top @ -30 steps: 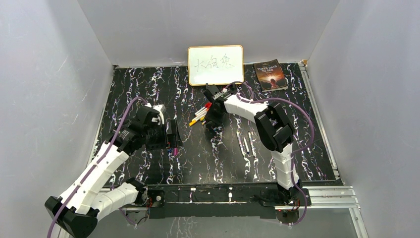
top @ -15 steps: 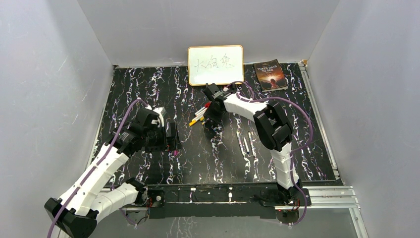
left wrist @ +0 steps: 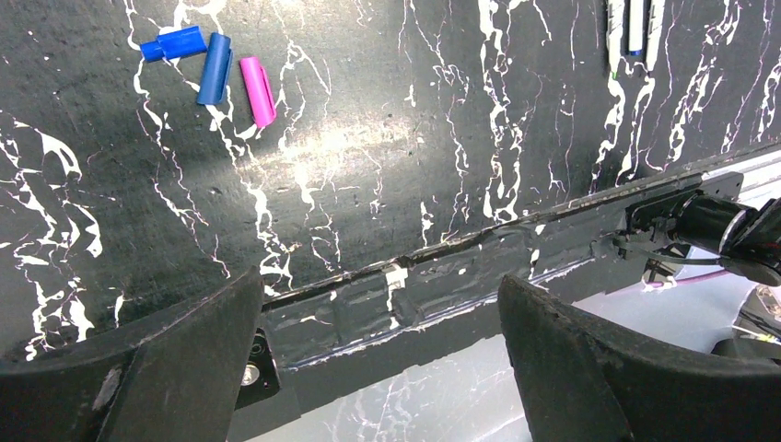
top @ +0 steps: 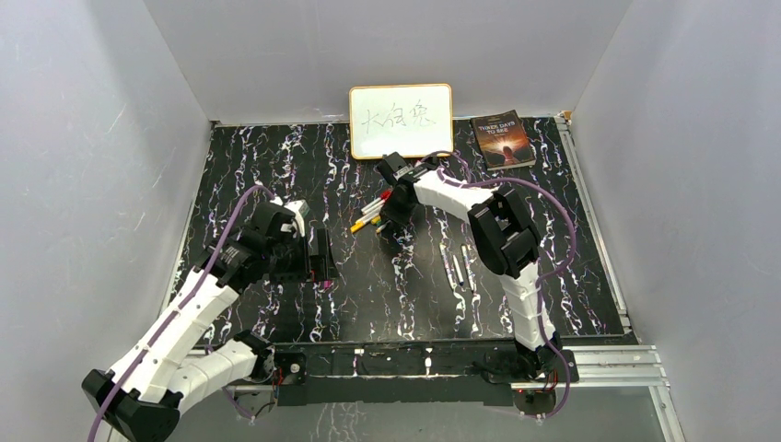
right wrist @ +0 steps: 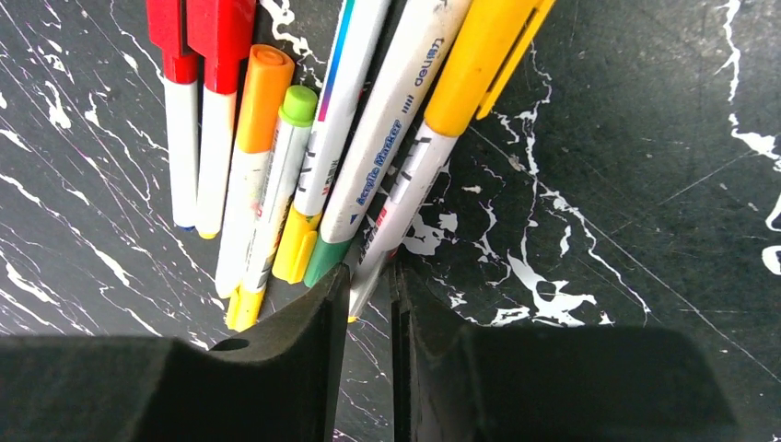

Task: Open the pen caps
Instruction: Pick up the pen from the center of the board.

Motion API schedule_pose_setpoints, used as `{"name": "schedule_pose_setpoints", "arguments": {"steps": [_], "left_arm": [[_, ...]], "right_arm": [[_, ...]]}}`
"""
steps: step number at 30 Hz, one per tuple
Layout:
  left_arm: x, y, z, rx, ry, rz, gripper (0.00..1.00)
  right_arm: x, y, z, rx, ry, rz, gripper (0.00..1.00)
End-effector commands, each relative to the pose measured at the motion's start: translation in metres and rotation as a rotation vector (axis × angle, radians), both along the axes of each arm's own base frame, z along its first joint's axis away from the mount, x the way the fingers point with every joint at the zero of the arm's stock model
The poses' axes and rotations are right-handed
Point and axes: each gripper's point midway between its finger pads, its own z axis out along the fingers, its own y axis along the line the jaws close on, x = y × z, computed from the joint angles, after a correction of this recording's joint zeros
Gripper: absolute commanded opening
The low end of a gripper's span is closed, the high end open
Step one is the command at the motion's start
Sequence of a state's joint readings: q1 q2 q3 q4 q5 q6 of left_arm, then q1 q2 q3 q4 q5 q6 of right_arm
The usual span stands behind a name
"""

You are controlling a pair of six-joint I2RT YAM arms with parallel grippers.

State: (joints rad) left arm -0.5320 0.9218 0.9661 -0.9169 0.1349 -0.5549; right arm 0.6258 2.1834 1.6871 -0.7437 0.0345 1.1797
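Closing on just the tail tip of the yellow-capped pen (right wrist: 433, 129), the right gripper (right wrist: 368, 281) may lose it or drag the touching green-ended marker (right wrist: 373, 157); the left gripper (left wrist: 382, 304) gapes empty.

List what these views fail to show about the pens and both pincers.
- Right wrist view: the yellow-capped pen ends between the fingers of the right pincer; clamped or not, cannot tell.
- Right wrist view: the red caps are cut by the top edge.
- Left wrist view: the loose pens are cut by the top edge.
- Top view: the pen bundle sits partly under the right arm; labels too small.
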Motion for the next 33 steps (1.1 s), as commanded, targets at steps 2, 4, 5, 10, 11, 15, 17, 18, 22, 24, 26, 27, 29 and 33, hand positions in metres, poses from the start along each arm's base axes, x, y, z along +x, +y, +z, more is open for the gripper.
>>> {"name": "schedule_pose_setpoints", "arguments": {"steps": [2,4,5,10,11,15,17,18,22,24,26,27,29,33], "left_arm": [[-0.010,0.002,-0.001,-0.012,0.012,-0.023,0.98],[-0.011,0.002,-0.001,-0.009,0.012,-0.024,0.98],[-0.011,0.003,-0.001,-0.008,0.011,-0.024,0.98],[-0.012,0.003,-0.004,-0.007,0.020,-0.030,0.98],[-0.012,0.002,-0.004,-0.006,0.023,-0.032,0.98],[-0.010,0.001,0.000,-0.004,0.018,-0.042,0.98],[-0.011,0.001,0.002,-0.001,0.020,-0.050,0.98],[-0.010,0.001,0.003,0.000,0.019,-0.052,0.98],[-0.010,0.001,0.003,0.006,0.026,-0.057,0.98],[-0.010,0.000,0.003,0.002,0.029,-0.052,0.98],[-0.010,-0.002,0.004,-0.008,0.034,-0.049,0.98],[-0.010,-0.002,0.005,-0.012,0.035,-0.045,0.98],[-0.011,-0.002,0.007,-0.019,0.036,-0.037,0.98],[-0.015,0.001,0.010,-0.020,0.037,-0.013,0.98]], "right_arm": [[-0.016,-0.023,-0.028,-0.103,0.080,-0.007,0.20],[-0.016,-0.027,-0.031,-0.129,0.096,0.004,0.20],[-0.017,-0.029,-0.033,-0.145,0.103,0.011,0.20],[-0.023,-0.036,-0.035,-0.184,0.119,0.066,0.15],[-0.023,-0.039,-0.032,-0.195,0.116,0.072,0.14],[-0.028,-0.045,-0.028,-0.221,0.113,0.133,0.14],[-0.031,-0.049,-0.028,-0.238,0.118,0.174,0.15],[-0.032,-0.052,-0.026,-0.257,0.119,0.189,0.16],[-0.040,-0.072,-0.020,-0.336,0.121,0.231,0.20],[-0.045,-0.077,-0.020,-0.346,0.118,0.261,0.27],[-0.050,-0.081,-0.024,-0.359,0.132,0.301,0.32],[-0.052,-0.081,-0.026,-0.360,0.141,0.315,0.35],[-0.056,-0.082,-0.033,-0.362,0.160,0.344,0.37],[-0.062,-0.086,-0.041,-0.369,0.179,0.383,0.31]]}}
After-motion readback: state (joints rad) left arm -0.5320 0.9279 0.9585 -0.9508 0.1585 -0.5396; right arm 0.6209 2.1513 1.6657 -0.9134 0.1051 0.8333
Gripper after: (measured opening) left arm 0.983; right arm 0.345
